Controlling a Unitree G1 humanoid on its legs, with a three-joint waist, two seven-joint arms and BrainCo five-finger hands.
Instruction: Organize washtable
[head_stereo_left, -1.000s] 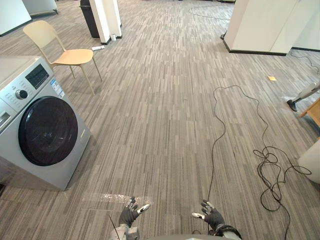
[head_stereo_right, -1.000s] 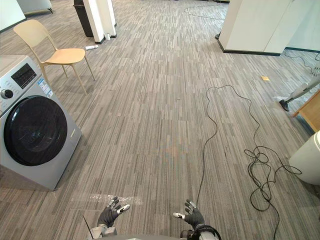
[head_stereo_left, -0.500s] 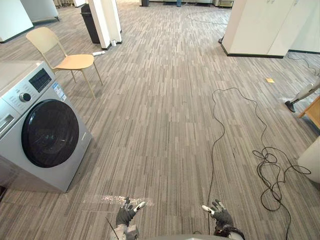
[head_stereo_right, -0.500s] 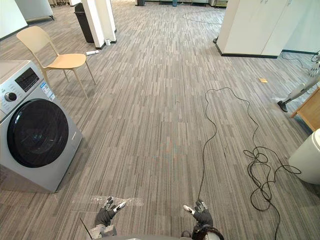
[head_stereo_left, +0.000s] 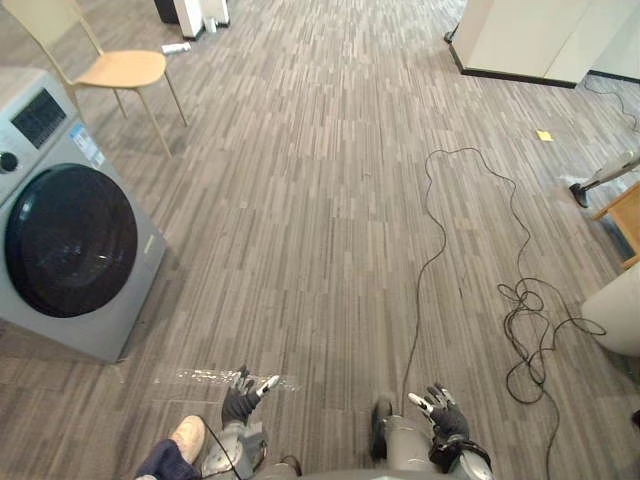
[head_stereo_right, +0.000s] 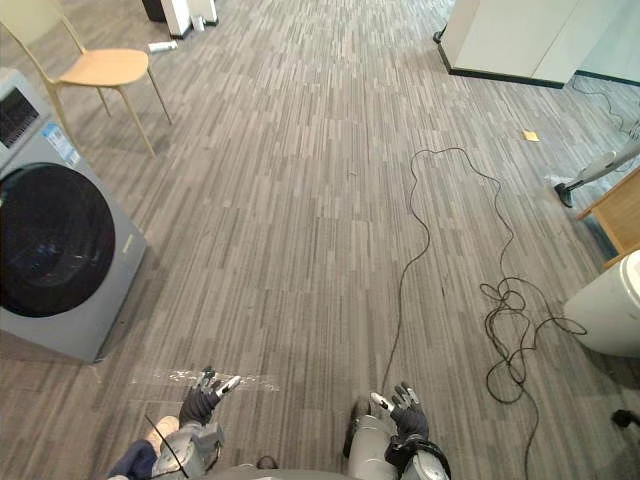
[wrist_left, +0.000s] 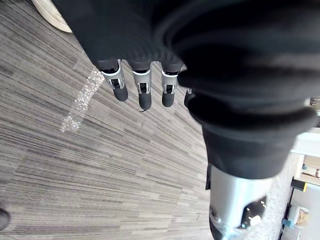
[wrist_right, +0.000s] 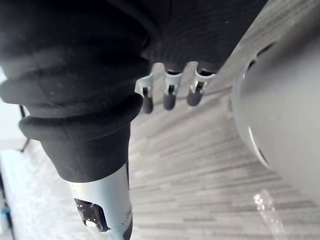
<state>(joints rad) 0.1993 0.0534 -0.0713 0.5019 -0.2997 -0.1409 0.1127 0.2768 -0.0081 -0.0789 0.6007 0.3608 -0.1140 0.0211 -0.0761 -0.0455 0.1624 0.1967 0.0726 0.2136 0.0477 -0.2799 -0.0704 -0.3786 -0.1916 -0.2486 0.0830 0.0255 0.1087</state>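
A grey washing machine (head_stereo_left: 70, 250) stood at the far left with its round dark door closed, and a pale wooden chair (head_stereo_left: 120, 68) stood beyond it. In front of the machine and a little to its right, a person's light shoe (head_stereo_left: 187, 437) showed low down near the robot. Just right of the shoe hung the left hand (head_stereo_left: 240, 400), fingers loosely spread and empty, above a shiny strip of tape (head_stereo_left: 200, 377) on the floor. Further right of the machine the right hand (head_stereo_left: 442, 418) hung the same way, fingers relaxed, holding nothing.

Well to the right of the machine a small yellow note (head_stereo_left: 543, 134) lay on the striped floor, with a white cabinet (head_stereo_left: 520, 40) beyond it and a rounded white bin (head_stereo_right: 605, 315) at the far right.

I could not tell where the washtable was; from here there was only floor ahead of the robot, so my guess was that it had to walk or turn to reach it before any tidying. How the things on it would handle, whether light, slippery or breakable, and where to grip them, I could not judge yet. Both hands looked free to take whatever came first.
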